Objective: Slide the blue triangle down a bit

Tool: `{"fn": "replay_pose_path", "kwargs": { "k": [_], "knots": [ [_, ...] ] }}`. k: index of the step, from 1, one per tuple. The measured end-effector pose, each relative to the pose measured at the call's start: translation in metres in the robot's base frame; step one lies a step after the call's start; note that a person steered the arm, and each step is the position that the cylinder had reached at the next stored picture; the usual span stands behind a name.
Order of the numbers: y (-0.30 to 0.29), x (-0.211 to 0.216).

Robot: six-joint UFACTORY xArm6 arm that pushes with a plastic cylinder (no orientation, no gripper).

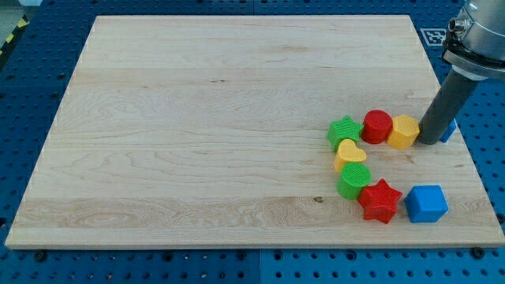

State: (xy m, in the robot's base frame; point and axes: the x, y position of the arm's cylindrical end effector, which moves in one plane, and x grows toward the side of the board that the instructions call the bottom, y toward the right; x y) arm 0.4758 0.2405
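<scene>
The blue triangle (450,129) lies near the board's right edge, and only a small part of it shows behind my dark rod. My tip (430,143) rests on the board just left of that blue piece and right beside the yellow hexagon (404,132). I cannot tell whether the tip touches either block.
A red round block (378,126) and a green star (344,131) continue the row to the left. Below them are a yellow heart (350,155), a green round block (354,181), a red star (379,200) and a blue cube (426,203). The wooden board (197,134) ends close on the right.
</scene>
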Motion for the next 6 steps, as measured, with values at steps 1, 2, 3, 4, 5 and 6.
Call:
{"fn": "replay_pose_path", "kwargs": {
  "k": [1,2,3,4,5,6],
  "knots": [
    [-0.012,-0.018],
    [-0.016,-0.049],
    [-0.014,-0.067],
    [0.006,-0.057],
    [0.021,-0.029],
    [0.024,-0.024]
  ]
}}
